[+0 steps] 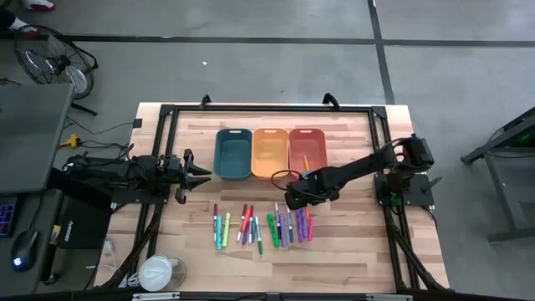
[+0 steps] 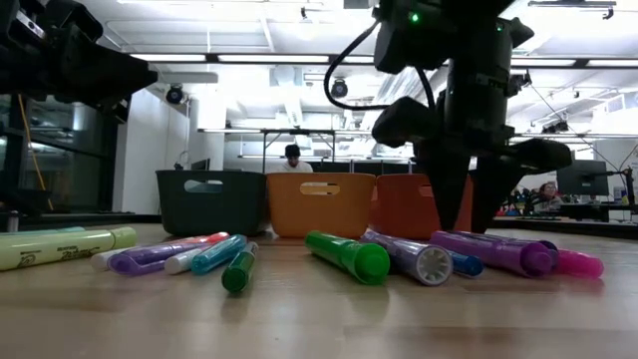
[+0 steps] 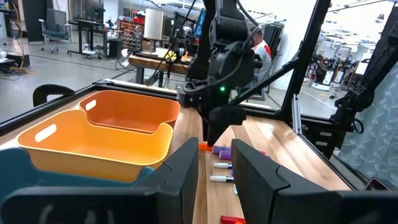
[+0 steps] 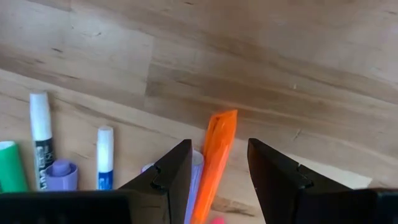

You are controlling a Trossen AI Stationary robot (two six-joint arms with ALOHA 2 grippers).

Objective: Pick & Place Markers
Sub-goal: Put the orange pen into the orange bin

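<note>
Right now the right gripper hangs low over the right end of the row of markers, fingers pointing down at the table, placed so one marker can be taken from above. In the right wrist view its fingers stand apart with an orange marker lying between them — not yet pinched, by the look of the gaps on both sides. The other markers lie in loose groups on the near half of the wooden table, just near of the three bins — teal bin, yellow-orange bin, orange bin — probably so each carry stays short. The left gripper waits at the table's left side beside the teal bin, partly open and empty.
</note>
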